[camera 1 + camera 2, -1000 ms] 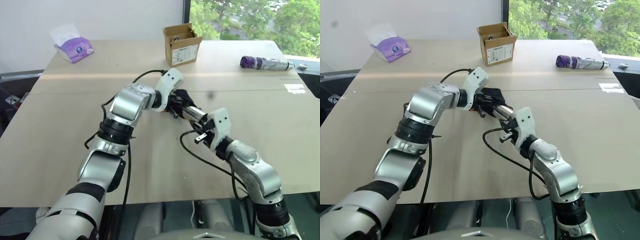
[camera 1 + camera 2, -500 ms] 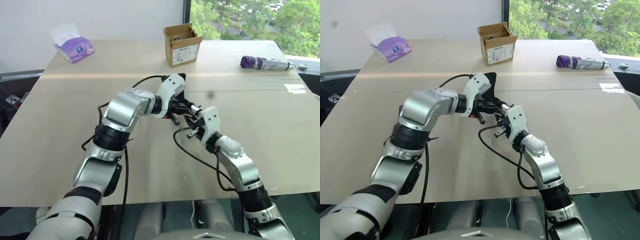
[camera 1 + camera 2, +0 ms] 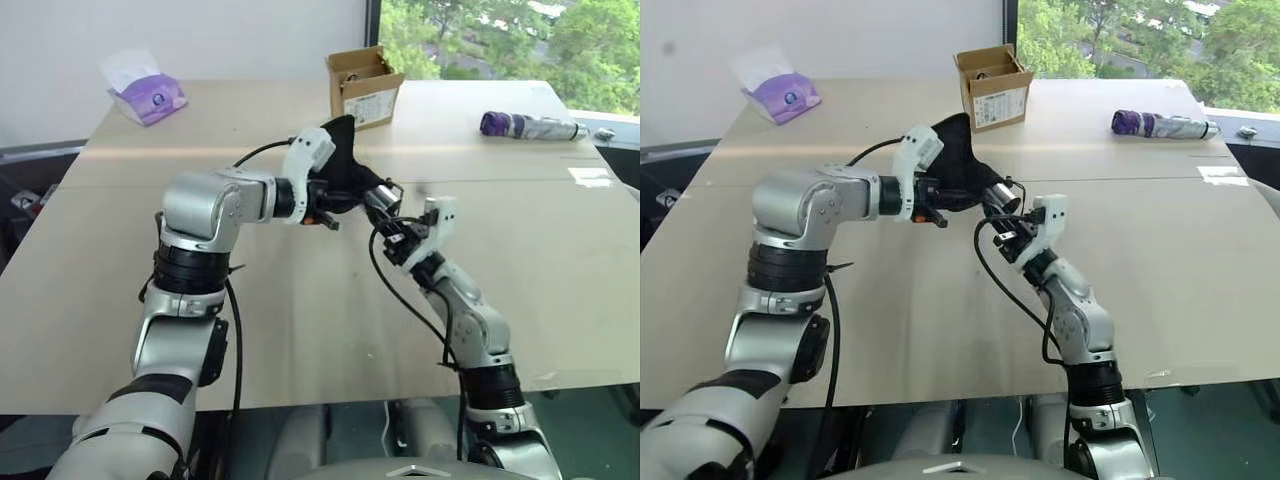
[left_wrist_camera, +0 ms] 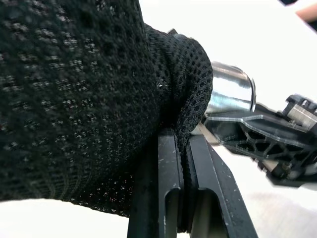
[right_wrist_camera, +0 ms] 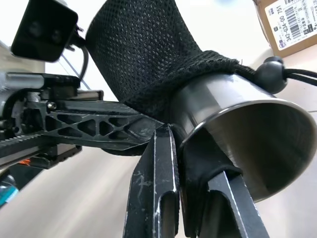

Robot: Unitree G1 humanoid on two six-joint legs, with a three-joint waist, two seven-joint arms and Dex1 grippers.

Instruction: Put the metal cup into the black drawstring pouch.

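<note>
Both arms are rising off the bench point(image 3: 120, 250) and rolling compared with a second ago, lifting the work clear of the surface. The left pincer point(image 4: 185, 148) is clamped shut on the black pouch point(image 3: 340, 155) at its mouth edge. The right pincer point(image 5: 190, 163) is pinched closed on the pouch fabric beside the metal cup point(image 5: 237, 129). The cup is sitting mostly inside the pouch, its rim poking out, so the insertion looks nearly finished.

black mesh-weave pouch point(image 5: 143, 59), shiny silver cup point(image 5: 247, 134), brown cardboard box point(image 3: 362, 88), purple tissue pack point(image 3: 150, 98), purple-and-grey umbrella point(image 3: 530, 126), tan table point(image 3: 90, 260).
</note>
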